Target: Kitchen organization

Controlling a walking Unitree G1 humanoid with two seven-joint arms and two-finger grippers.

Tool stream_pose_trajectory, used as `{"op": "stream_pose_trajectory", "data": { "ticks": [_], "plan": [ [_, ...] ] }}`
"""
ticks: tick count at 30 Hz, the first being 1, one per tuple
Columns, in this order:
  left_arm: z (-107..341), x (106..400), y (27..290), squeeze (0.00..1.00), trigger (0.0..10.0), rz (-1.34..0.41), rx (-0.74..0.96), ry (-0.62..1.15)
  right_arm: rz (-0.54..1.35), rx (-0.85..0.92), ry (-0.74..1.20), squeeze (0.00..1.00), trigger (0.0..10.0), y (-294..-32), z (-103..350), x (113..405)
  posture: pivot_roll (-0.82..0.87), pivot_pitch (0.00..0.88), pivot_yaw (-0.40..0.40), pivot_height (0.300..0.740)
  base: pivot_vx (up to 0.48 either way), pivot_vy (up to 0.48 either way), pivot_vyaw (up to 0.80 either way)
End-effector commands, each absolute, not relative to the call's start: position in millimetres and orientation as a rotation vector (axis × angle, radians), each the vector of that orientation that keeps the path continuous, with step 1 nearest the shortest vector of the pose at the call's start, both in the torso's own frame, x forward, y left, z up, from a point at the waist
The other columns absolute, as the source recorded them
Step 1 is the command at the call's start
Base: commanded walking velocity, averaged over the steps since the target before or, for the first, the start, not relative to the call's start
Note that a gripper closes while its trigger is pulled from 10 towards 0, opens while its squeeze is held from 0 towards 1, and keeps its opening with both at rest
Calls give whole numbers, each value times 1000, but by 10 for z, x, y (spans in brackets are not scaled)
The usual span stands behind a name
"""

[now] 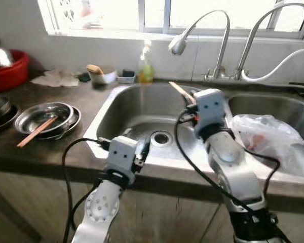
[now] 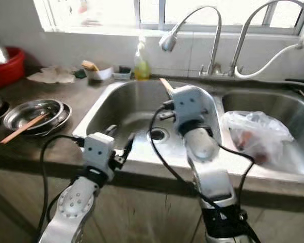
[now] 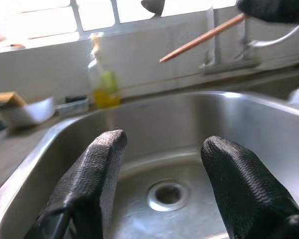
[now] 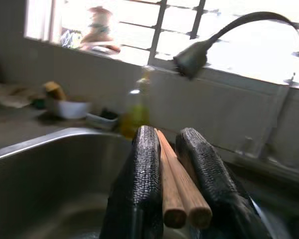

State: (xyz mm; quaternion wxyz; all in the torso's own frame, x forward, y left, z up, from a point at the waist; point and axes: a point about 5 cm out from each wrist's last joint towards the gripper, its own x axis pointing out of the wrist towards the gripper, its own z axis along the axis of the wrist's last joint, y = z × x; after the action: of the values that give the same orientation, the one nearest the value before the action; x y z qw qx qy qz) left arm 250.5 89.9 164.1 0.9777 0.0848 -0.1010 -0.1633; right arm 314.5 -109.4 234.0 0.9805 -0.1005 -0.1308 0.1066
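Chopsticks [image 4: 177, 191] are your task item here: a wooden pair clamped between the fingers of the right pincer [image 1: 188, 104], tips poking up and left above the left sink basin, centre frame in the head views.

Largest first. Dark bench [image 1: 50, 142] runs across the lower left, carrying the double steel sink [image 1: 142, 109]. Window strip along the top. Two gooseneck taps [image 1: 220, 45] stand behind the divider, upper right.

Right basin, right of frame: a crumpled clear plastic bag [image 1: 266, 134] with something reddish inside; contents not readable.

Left of frame: a red basin [image 1: 10, 71] at the edge, then stacked steel plates [image 1: 43, 119] with two loose chopsticks [image 1: 36, 131] lying across them.

Back ledge: yellow-green soap bottle [image 1: 146, 68], a small white dish [image 1: 102, 75] holding a sponge, a small dark tray beside it.

Left pincer [image 3: 162, 189]: fingers apart, nothing between them, poised at the sink's front rim looking down at the drain [image 1: 161, 137].

Step in hand, as you'd judge it: carrying the gripped pair toward wherever it belongs. No holder is visible, so the destination is uncertain. The next move likely calls for swinging the right arm clear of the nearer tap head without knocking the sticks, and keeping the grip firm since they sit near the fingertips. The stray sticks on the plates look like a later pickup.
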Motion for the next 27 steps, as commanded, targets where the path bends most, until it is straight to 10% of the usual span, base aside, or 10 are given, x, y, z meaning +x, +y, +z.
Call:
{"op": "stream_pose_trajectory", "data": {
  "ticks": [1,27],
  "plan": [
    [1675,2498,833,0,10000,-346,162,-220,204,-218,-204,0,10000,-1170,2274,3200,150,21,-22,740,386,0,0],
    [1519,2361,808,0,10000,-372,162,-137,444,-427,270,0,10000,-1020,1738,3586,160,89,-40,740,22,0,0]
  ]
}}
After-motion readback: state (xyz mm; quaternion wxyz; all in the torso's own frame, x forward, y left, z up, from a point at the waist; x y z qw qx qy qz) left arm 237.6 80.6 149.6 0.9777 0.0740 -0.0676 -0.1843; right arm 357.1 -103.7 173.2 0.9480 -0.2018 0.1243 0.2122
